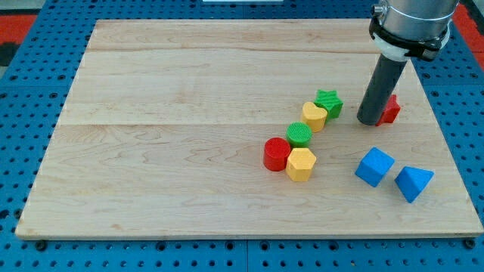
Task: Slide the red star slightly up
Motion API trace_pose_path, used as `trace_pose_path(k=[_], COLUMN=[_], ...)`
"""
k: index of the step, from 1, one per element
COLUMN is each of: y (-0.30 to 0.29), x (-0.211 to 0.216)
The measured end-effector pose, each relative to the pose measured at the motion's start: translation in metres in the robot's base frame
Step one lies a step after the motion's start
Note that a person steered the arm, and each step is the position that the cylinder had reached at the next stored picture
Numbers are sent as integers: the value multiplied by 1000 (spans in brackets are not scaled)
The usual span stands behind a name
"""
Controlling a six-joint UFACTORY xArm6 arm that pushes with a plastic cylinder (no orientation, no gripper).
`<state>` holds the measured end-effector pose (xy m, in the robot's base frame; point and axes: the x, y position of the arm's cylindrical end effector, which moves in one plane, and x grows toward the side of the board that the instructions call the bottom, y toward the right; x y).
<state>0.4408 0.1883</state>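
Sitting tool tip (369, 121) against red star (390, 109) at bench (189, 151) right edge, no jaws to judge, upward push apparently pending.

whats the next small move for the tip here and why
Probably bring my tip round below the red star, then nudge toward the view's top. The tip now sits at the star's left edge, partly hiding it, so pushing from here would likely send it sideways.
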Motion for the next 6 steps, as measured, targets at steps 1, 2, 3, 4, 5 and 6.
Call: trace_pose_path(k=[1, 2, 3, 4, 5, 6], y=[13, 53, 18, -18, -7, -12], x=[19, 19, -60, -141, -109, -72])
